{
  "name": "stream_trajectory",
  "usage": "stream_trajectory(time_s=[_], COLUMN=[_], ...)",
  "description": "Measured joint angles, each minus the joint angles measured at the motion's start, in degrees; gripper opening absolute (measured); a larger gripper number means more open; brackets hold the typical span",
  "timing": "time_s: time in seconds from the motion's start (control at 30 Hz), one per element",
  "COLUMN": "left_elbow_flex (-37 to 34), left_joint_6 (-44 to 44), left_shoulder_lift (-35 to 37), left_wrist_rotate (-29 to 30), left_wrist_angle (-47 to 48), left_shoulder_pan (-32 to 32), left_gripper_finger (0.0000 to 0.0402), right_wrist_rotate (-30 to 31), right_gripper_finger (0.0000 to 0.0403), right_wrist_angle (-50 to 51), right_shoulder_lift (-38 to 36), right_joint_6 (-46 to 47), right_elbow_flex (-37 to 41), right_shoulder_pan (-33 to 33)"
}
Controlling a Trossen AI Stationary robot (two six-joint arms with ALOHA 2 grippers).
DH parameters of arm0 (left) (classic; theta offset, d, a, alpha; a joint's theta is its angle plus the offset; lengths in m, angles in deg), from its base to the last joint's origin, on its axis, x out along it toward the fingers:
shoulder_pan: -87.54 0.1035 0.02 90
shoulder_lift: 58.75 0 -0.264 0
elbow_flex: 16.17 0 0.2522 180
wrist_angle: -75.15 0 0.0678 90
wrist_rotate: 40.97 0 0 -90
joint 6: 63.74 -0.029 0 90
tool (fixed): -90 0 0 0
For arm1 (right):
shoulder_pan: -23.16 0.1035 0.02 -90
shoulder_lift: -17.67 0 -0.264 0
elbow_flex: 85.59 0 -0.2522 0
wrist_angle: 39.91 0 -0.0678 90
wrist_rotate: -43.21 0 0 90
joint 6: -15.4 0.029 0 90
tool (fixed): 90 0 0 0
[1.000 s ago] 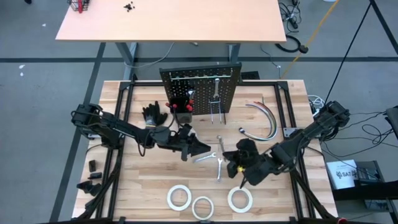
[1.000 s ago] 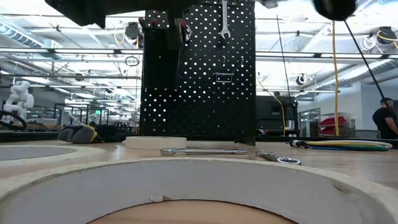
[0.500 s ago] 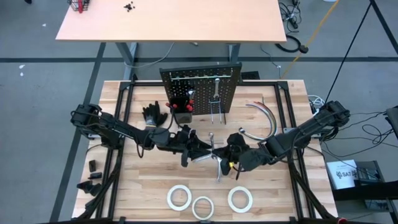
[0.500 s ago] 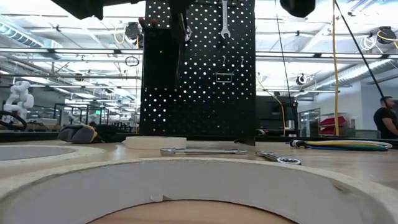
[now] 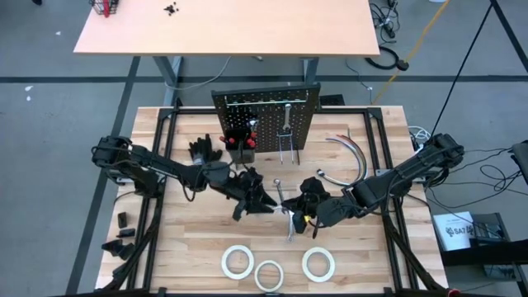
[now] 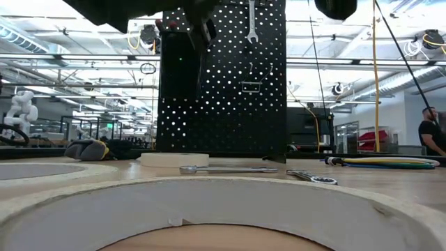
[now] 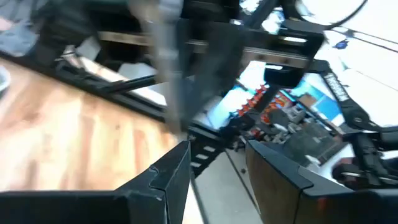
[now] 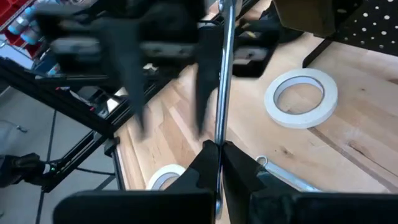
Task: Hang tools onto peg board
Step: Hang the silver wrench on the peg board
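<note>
The black peg board [image 5: 266, 115] stands upright at the table's far middle, with one silver wrench [image 6: 251, 21] hung on it and red-handled screwdrivers in its bin [image 5: 241, 140]. My right gripper [image 5: 295, 213] is shut on a slim silver wrench [image 5: 280, 194] at the table's middle. My left gripper [image 5: 254, 202] is open just to the left of that wrench, its fingers [image 7: 180, 168] apart, with the wrench's blurred bar [image 7: 168, 62] beyond them. Another wrench [image 5: 290, 227] and a ratchet [image 6: 226, 169] lie flat on the table. Three white tape rolls [image 5: 269, 274] lie near the near edge. My right gripper pinches the slim silver wrench between its two fingers [image 8: 208, 158] at one end of the bar [image 8: 220, 134]. The bar runs crosswise to the fingers. It is lifted clear of the table, and its free end [image 5: 277, 181] points toward the peg board.
Black gloves [image 5: 205, 150] lie left of the peg board and curved grey hoses [image 5: 355, 157] right of it. A black frame rail [image 5: 161, 165] runs round the tabletop. A person [image 6: 431, 132] stands far off in the room. Bare wood lies between the grippers and the tape rolls.
My right gripper has moved slightly toward the table's left, with the wrench, to my left gripper. My left gripper has shifted slightly toward the near edge, and its fingers now show spread apart. The wrench now points toward the peg board.
</note>
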Motion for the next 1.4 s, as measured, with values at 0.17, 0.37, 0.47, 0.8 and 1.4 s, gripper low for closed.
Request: stream_trajectory(time_s=[0.17, 0.37, 0.47, 0.8, 1.4], left_elbow_flex=[0.0, 0.0, 0.0, 0.0, 0.0], left_joint_6=[-1.2, -4.3, -4.6, -4.5, -4.7], left_shoulder_lift=[1.8, 2.2, 2.2, 2.2, 2.2], left_wrist_rotate=[-0.7, 5.2, 9.1, 10.5, 11.2], left_wrist_angle=[1.6, -1.4, -1.8, -6.4, -8.8], left_shoulder_pan=[1.6, 1.7, 1.4, 1.4, 1.5], left_gripper_finger=[0.0158, 0.0158, 0.0158, 0.0158, 0.0101], right_wrist_rotate=[0.1, 0.5, 0.6, 0.4, -4.6], right_gripper_finger=[0.0002, 0.0002, 0.0002, 0.0002, 0.0002], right_wrist_angle=[0.0, -1.5, -3.7, -7.5, -10.6], right_shoulder_lift=[-0.4, -0.4, -0.4, -0.4, -0.2], right_joint_6=[0.1, -0.4, -1.8, -6.5, -9.5], right_elbow_flex=[0.0, 0.0, 0.0, 0.0, 0.0], right_shoulder_pan=[0.3, 0.3, -0.1, -2.3, -4.2])
